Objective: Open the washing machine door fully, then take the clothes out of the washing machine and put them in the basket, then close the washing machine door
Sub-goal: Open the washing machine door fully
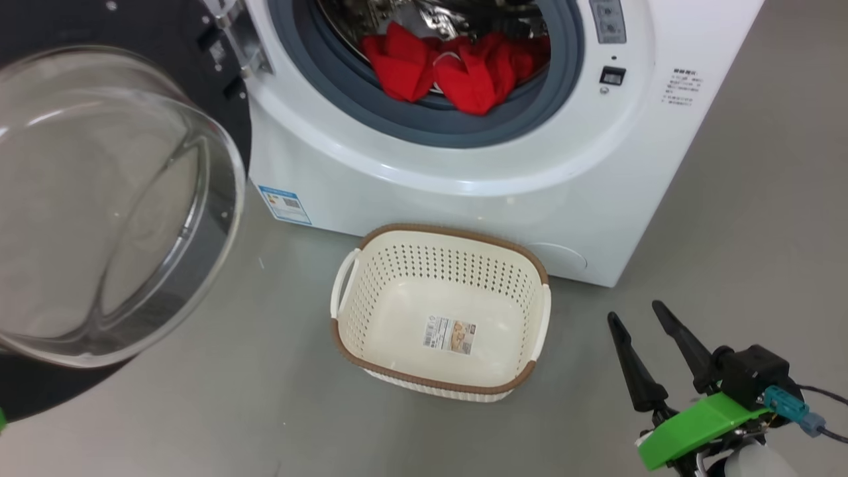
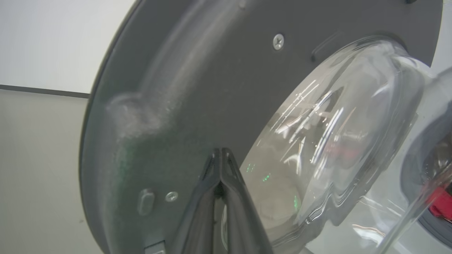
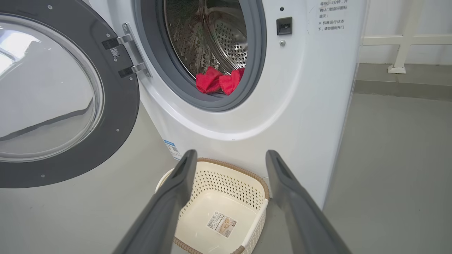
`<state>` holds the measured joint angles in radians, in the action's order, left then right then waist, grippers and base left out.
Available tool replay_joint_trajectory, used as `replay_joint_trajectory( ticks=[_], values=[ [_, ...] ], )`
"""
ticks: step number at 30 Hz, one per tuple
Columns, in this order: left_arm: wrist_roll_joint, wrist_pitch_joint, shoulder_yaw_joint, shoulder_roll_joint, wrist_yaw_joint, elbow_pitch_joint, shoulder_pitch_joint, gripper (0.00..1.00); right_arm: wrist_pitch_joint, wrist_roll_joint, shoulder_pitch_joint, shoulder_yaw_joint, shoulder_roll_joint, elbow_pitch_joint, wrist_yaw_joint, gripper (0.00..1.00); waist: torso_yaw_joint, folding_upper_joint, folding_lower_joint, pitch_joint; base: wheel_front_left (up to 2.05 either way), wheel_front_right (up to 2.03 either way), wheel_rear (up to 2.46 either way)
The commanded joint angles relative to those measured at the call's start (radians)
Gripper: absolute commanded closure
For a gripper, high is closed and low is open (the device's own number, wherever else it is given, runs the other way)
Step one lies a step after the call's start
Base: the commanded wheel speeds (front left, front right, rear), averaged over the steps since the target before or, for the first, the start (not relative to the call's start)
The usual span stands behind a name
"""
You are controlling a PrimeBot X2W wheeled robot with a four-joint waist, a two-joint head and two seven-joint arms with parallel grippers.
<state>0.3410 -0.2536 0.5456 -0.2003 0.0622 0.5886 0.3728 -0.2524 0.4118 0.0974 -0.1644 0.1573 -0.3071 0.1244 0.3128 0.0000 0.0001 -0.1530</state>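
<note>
Standing open left of the washing machine (image 1: 464, 172), the washing machine door (image 1: 119, 199) likely needs a steady push from the left gripper (image 2: 220, 153), fingers together at its inner face. Inside lie the clothes (image 1: 464, 73), basket (image 1: 457, 233) in front; right gripper (image 1: 635, 311) fingers apart.

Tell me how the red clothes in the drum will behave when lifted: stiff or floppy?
The red clothes lie crumpled, draped onto the grey rubber ring, so they will probably sag when lifted. The heap is small, so it is likely light. A hanging fold might catch on the ring.

Door (image 1: 112, 199) wide open, clothes (image 1: 457, 69) in washing machine (image 1: 464, 199), basket (image 1: 437, 271) in front.
</note>
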Motion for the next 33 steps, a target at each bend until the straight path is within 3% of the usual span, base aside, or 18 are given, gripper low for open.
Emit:
replay_joint_trajectory(
  ticks=[1,18,33],
  values=[
    [-0.016,-0.008,0.042,-0.065,0.003,-0.014,0.040,1.00,-0.009,-0.010,0.032,-0.019,0.011,0.026,0.006,0.00,-0.012,0.0000,-0.0001,-0.020,0.00,0.00,0.00],
    [-0.126,-0.008,0.168,-0.143,0.032,0.136,0.125,1.00,-0.009,-0.018,0.058,-0.027,0.008,0.022,0.006,0.00,-0.034,0.0000,-0.0001,-0.055,0.00,0.00,0.00],
    [-0.148,-0.008,0.164,-0.113,0.067,0.144,0.090,1.00,-0.009,-0.011,0.052,-0.023,0.006,0.014,0.006,0.00,-0.024,0.0000,-0.0001,-0.014,0.00,0.00,0.00]
  ],
)
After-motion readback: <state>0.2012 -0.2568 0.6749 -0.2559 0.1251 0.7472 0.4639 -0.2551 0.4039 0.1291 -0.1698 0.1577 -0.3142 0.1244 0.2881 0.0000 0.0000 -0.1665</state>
